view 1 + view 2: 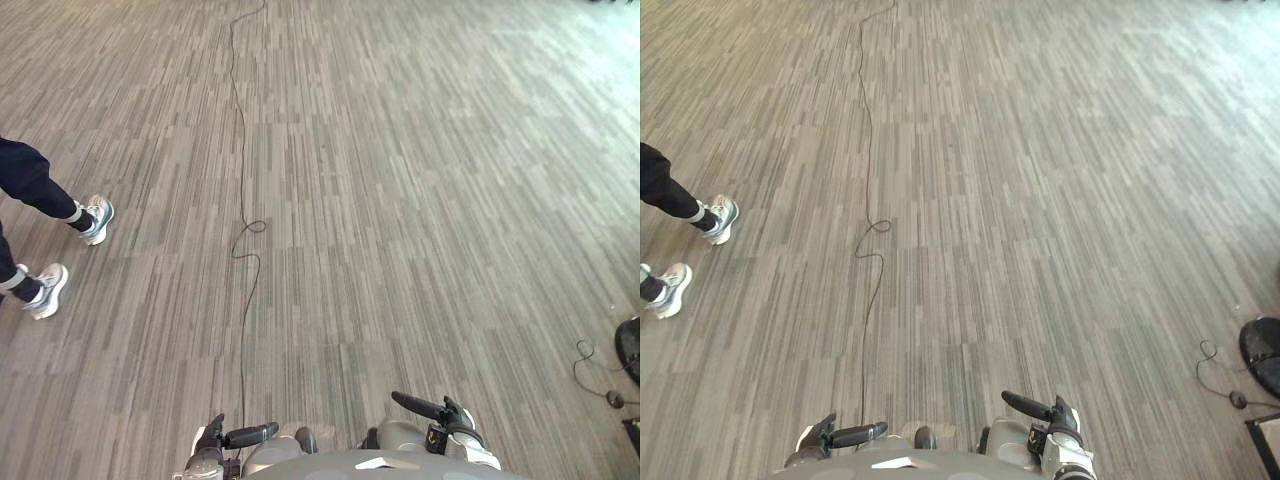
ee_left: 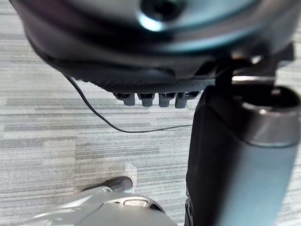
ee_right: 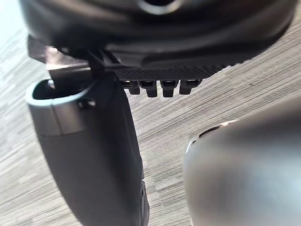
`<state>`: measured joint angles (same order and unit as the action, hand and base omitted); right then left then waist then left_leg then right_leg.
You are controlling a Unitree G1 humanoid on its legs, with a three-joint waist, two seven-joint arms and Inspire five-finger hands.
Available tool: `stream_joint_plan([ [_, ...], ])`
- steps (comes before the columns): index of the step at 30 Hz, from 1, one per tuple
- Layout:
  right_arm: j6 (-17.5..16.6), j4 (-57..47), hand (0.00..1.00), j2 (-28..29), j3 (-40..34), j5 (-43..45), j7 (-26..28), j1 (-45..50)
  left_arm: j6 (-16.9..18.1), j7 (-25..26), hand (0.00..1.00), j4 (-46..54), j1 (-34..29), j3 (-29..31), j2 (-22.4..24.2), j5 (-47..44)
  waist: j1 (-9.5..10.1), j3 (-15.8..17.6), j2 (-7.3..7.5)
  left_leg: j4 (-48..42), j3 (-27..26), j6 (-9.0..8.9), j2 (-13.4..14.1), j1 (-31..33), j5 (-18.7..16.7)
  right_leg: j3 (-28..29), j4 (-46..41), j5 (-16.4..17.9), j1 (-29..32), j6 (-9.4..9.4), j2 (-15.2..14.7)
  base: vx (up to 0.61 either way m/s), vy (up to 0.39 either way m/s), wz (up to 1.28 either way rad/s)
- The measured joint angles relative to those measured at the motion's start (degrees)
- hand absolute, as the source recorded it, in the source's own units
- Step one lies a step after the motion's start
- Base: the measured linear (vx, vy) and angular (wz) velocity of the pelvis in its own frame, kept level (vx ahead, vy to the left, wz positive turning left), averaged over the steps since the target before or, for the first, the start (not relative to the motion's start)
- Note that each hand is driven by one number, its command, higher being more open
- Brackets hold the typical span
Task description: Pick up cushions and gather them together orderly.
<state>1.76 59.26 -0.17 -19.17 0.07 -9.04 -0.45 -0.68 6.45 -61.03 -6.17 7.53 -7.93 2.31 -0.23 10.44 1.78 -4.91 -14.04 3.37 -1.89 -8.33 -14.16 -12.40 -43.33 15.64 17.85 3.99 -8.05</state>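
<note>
I'm holding my left hand and right hand low in front of me, fingers hanging relaxed and gripping nothing over the striped grey floor, a person's shoes are standing off to my left, and honestly I can't tell where the cushions are.

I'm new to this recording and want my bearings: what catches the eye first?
A person in dark trousers and pale sneakers is at the left, on a wide grey striped floor. A dark rounded object sits at the right edge. At the bottom, the left hand and right hand are open and hold nothing.
</note>
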Motion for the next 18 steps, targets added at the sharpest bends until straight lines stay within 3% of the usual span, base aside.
stream_joint_plan([
  [3, -0.41, -0.17, 1.00, -0.70, -1.09, 0.01, 0.07, -1.04, -0.57, 0.14, 1.00, -0.20, 0.58, 0.22, 0.43, 0.00, -0.53, 1.02, -0.85, 1.96, 1.10, -1.63, 0.73, -3.46, -1.01, -1.71, 6.20, -0.21, 4.25, -0.37, 2.91, 0.44, 0.073, 0.27],
  [4, -0.53, -0.50, 1.00, -1.38, -1.68, -0.04, 0.03, -1.10, -0.72, 0.04, 1.00, -0.18, 1.09, 0.20, 0.95, 0.04, -0.89, 1.84, -1.98, 2.89, 2.61, -2.81, 1.87, -5.80, -1.69, -1.76, 10.75, -1.60, 5.66, -1.14, 5.90, 0.56, 0.019, 0.61],
  [6, -0.25, -0.23, 1.00, -1.81, -2.17, -0.40, -0.05, -0.33, -0.69, -0.36, 1.00, -0.18, 0.92, 0.24, 0.94, 0.15, -1.50, 1.90, -1.90, 2.63, 4.33, -4.89, 2.29, -8.21, -2.89, -1.55, 16.10, -6.24, 6.26, -4.54, 8.61, 0.55, -0.029, 0.73],
  [7, 0.18, -0.26, 1.00, -1.26, -2.29, -0.58, -0.15, 1.80, -0.71, -0.77, 1.00, 0.16, 0.27, 2.25, 0.89, 0.70, -1.54, 1.23, -0.60, -0.70, 5.39, -6.90, 1.66, -9.64, -4.35, -2.64, 19.97, -12.07, 4.89, -9.33, 9.65, 0.55, -0.089, 0.55],
  [8, 0.31, -0.26, 1.00, -1.08, -2.30, -0.63, -0.18, 2.50, -0.69, -0.77, 1.00, 0.32, 0.19, 3.06, 0.91, 0.69, -1.76, 1.14, -0.29, -2.82, 5.59, -7.27, 1.54, -9.47, -4.84, -1.88, 20.05, -14.85, 4.37, -11.75, 9.68, 0.85, -0.111, 0.64],
  [9, 1.20, -0.86, 1.00, -2.14, -2.95, -0.71, 0.02, 2.85, -0.78, -0.49, 1.00, 1.45, 1.00, 5.08, 3.07, 0.65, -1.84, 1.99, -2.49, -17.16, 4.19, -7.22, 4.50, -4.95, -5.51, -3.37, 19.34, -12.57, 1.76, -11.84, 10.39, 0.86, -0.095, 0.25],
  [10, 1.44, -3.01, 1.00, -2.40, -2.66, -1.19, -0.31, 3.61, -0.67, -0.54, 1.00, 3.85, 0.27, 7.20, 4.15, 0.66, -1.39, 2.27, -4.04, -39.78, 2.47, -5.98, 8.67, 5.00, 0.08, -2.45, 22.88, -10.58, -2.19, -11.88, 11.79, 0.84, -0.082, 0.13],
  [11, 1.44, -3.03, 1.00, -2.44, -2.66, -1.20, -0.31, 3.61, -0.67, -0.54, 1.00, 3.89, 0.26, 7.23, 4.19, 0.66, -1.38, 2.31, -4.12, -40.09, 2.42, -5.96, 8.80, 5.28, 0.10, -2.44, 22.93, -10.56, -2.25, -11.89, 11.91, 0.79, -0.074, -0.38],
  [12, 1.64, -3.86, 1.00, -2.98, -2.30, -1.16, -0.57, 3.21, -0.70, -0.48, 1.00, 5.35, 0.31, 8.94, 5.94, 0.64, -0.91, 3.42, -5.62, -53.36, 0.92, -5.83, 13.11, 10.68, 0.15, -0.68, 25.04, -9.86, -6.55, -12.77, 14.20, 0.61, -0.039, -0.63],
  [13, 1.70, -3.96, 1.00, -2.70, -1.79, -1.07, -1.10, 2.82, -0.77, -0.56, 1.00, 6.22, 0.56, 9.87, 5.72, 0.62, -0.06, 4.12, -5.00, -59.47, 0.16, -6.15, 15.59, 13.75, -0.17, 0.81, 25.84, -8.85, -10.93, -13.43, 14.78, 0.59, -0.024, -0.71],
  [14, 1.77, -3.96, 1.00, -2.39, -1.37, -0.96, -1.31, 2.52, -0.75, -0.53, 1.00, 7.07, 0.51, 9.84, 5.43, 0.56, 0.03, 4.55, -4.43, -60.44, 0.26, -6.19, 15.90, 15.01, -0.53, 1.67, 26.55, -8.46, -13.38, -13.88, 14.79, 0.53, -0.006, -0.69],
  [15, 1.74, -4.51, 1.00, -1.39, 0.96, -0.88, -1.68, 2.23, -0.13, -0.48, 1.00, 9.22, 0.39, 9.80, 4.92, 0.43, 0.83, 4.81, -2.96, -59.13, 0.33, -5.44, 16.70, 19.73, -1.08, 4.21, 29.23, -7.68, -19.27, -13.99, 14.42, 0.48, 0.016, -0.60],
  [17, 1.45, -4.85, 1.00, -0.25, 2.29, -0.39, -1.68, 2.23, 0.44, -0.45, 1.00, 10.47, 0.50, 9.81, 4.69, 0.37, 1.61, 4.24, -1.82, -54.77, 0.02, -5.41, 16.72, 23.85, -1.84, 5.36, 30.82, -5.84, -21.81, -12.23, 13.57, 0.46, 0.032, -0.55],
  [18, 1.35, -5.00, 1.00, 0.64, 3.08, -0.01, -1.54, 1.90, 0.87, -0.49, 1.00, 10.93, 1.09, 9.74, 4.87, 0.34, 2.42, 4.24, -1.81, -47.53, -0.09, -5.30, 16.59, 27.75, -2.28, 5.84, 32.09, -3.79, -24.21, -11.20, 12.96, 0.46, 0.078, -0.42],
])
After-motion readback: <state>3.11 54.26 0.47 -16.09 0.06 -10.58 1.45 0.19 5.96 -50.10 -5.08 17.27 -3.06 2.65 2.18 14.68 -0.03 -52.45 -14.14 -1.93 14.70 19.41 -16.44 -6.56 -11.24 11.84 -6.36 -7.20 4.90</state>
